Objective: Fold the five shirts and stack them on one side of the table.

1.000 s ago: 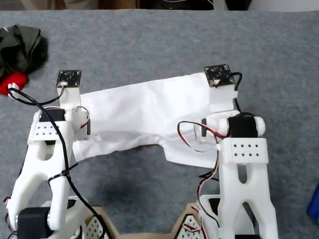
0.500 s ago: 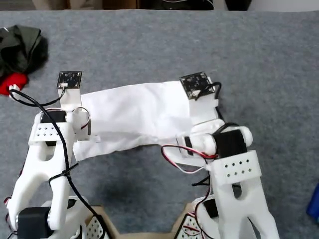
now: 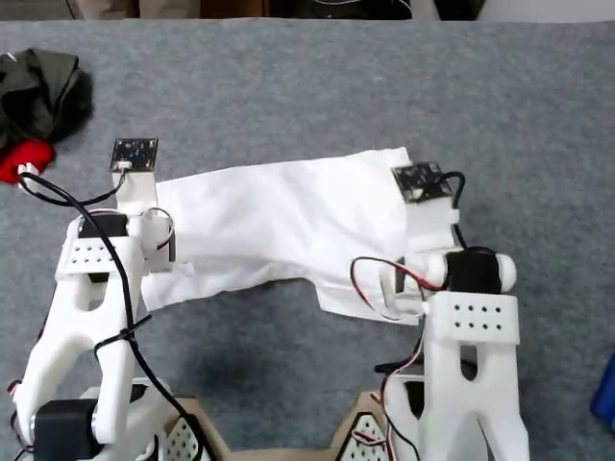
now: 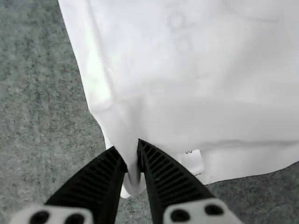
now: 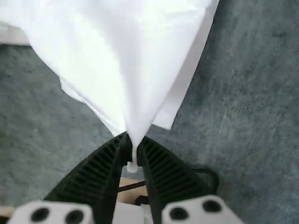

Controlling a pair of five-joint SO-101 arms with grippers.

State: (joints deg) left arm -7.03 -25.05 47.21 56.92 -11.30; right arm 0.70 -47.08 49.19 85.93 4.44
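Two-arm setup here, and right now I've got one white shirt (image 3: 279,226) stretched out between my arms across the middle of the grey tabletop (image 3: 317,86). My left end effector (image 4: 133,156) is clenched on the shirt's edge at its left end. In my left wrist view a thin fold of fabric is pinched between the two black ribbed fingers, and there's a little white tag (image 4: 190,158) just beside the pinch. My right end effector (image 5: 132,147) is clamped on the other end of the same shirt. The cloth comes to a point right where the fingers (image 5: 105,163) meet and fans out away from there, with grey tabletop on both sides of it. From the high camera the shirt looks like a long, slightly slanted band running from my left arm to my right arm. The right end sits farther from my base than the left, and an extra flap pokes out toward my base next to the right arm. Off in the far left corner, well apart from the shirt, there's a dark green bundle of cloth (image 3: 38,91) with a red piece of cloth (image 3: 24,158) touching its near side. A blue thing (image 3: 607,394) peeks in at the right edge, can't tell what it is.
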